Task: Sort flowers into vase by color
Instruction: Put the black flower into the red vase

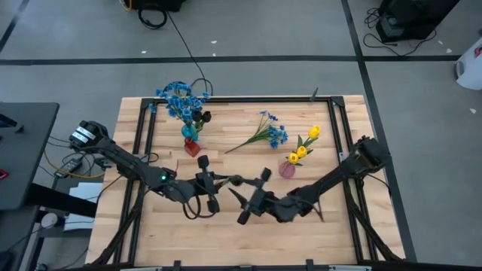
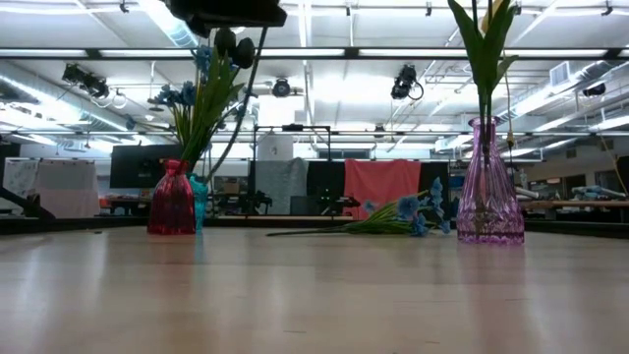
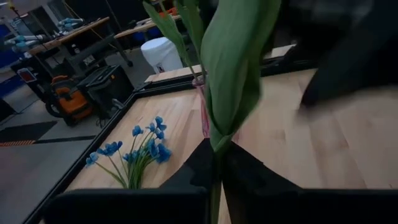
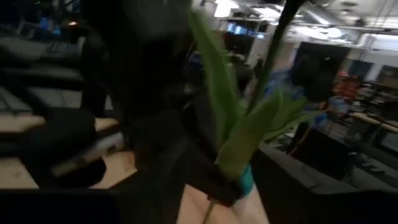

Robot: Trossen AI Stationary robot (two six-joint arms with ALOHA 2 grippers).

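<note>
While the flower (image 3: 233, 74) hangs in the air over the middle of the table, between the two arms, its green stem and folded leaf run down between the dark fingers of the left gripper (image 3: 217, 168), which looks closed narrow on the stem; the bloom itself I cannot make out; the right gripper (image 1: 252, 194) sits just beside the left one, close to the same leaves, and whether it has any hold on them I cannot tell; so the step in hand reads as a handover, and it goes well only if one arm lets go fully before the other pulls, since two grips drawing apart would bend or strip the thin stem; the left arm should then lift straight and keep the stem near upright, because a long flower held low will swing; farther out, the red vase (image 1: 193, 147) carries dark tulips (image 2: 236, 44), the teal vase (image 1: 188, 132) just behind it holds blue blossoms (image 1: 177, 98), and the pink vase (image 1: 287, 170) holds yellow tulips (image 1: 305, 147); the red and teal vases stand so near each other that the stem must come down from above, not sideways, or it may tip one; a loose blue cluster (image 1: 269, 134) lies flat between the vases, waiting
</note>
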